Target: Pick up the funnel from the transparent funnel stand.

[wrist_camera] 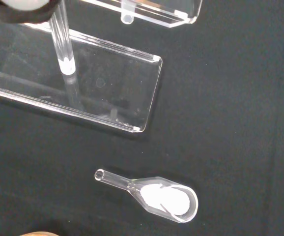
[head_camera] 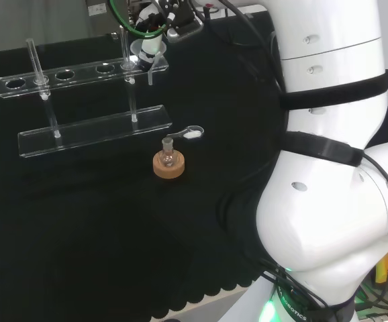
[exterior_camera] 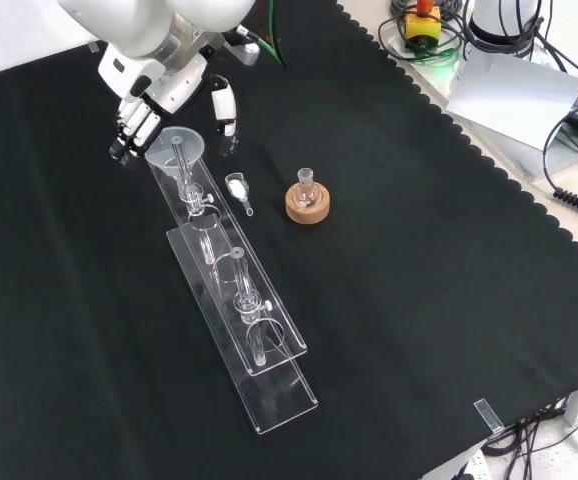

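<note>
- Funnel stand (exterior_camera: 231, 310), long and clear, runs down the front view, funnel (exterior_camera: 175, 148) seated in its top hole.
- Hand (exterior_camera: 159, 105) brackets the funnel, fingers and thumb apart either side, not clamped.
- Closing and lifting remain, I'd judge.
- Small scoop (wrist_camera: 159, 195) lies nearby.

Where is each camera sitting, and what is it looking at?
Head view: behind and above the arm's base, looking over white arm links at the stand.
Front view: opposite the arm, looking down on the cloth; the hand reaches in from the top at the funnel.
Wrist view: at the wrist, looking down past the palm at the stand's base and a scoop.
Shared: head and front views both show the flask on its cork ring.
</note>
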